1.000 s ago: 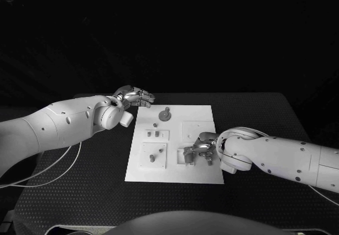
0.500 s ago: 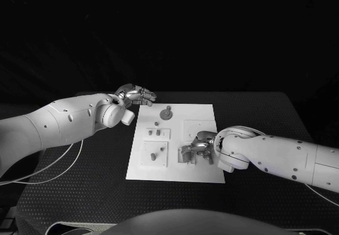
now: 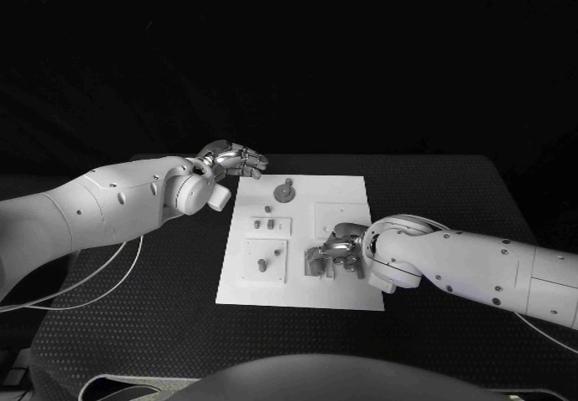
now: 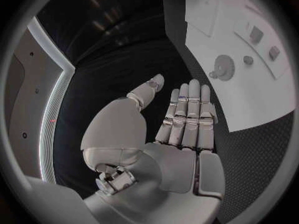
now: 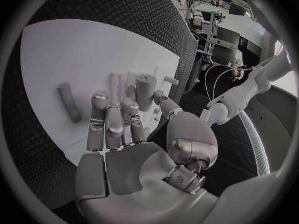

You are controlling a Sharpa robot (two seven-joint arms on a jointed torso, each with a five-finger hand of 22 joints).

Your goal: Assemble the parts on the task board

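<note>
The white task board (image 3: 340, 192) lies in the middle of the black table. On it I see a grey gear (image 3: 283, 194), small pegs (image 3: 263, 224) in a raised square, and one peg (image 3: 261, 266) nearer me. My right hand (image 3: 337, 253) hovers low over the board's near right part, next to an upright grey piece (image 3: 316, 266). In the right wrist view that hand (image 5: 124, 149) has its fingers bent and holds a grey cylinder (image 5: 146, 88) between thumb and fingers; a bar (image 5: 69, 102) stands beyond its fingertips. My left hand (image 3: 236, 158) hangs at the board's far left corner, fingers straight and empty (image 4: 184, 129).
In the left wrist view the board (image 4: 261, 97) with its gear (image 4: 223, 64) lies off to one side of the hand. Black matting (image 3: 157, 284) surrounds the board on both sides. A white cable (image 3: 103, 276) trails under my left arm.
My left hand has stayed still at the board's far left corner. My right hand has edged a little leftward over the near right parts. Nothing was picked up or let go.
</note>
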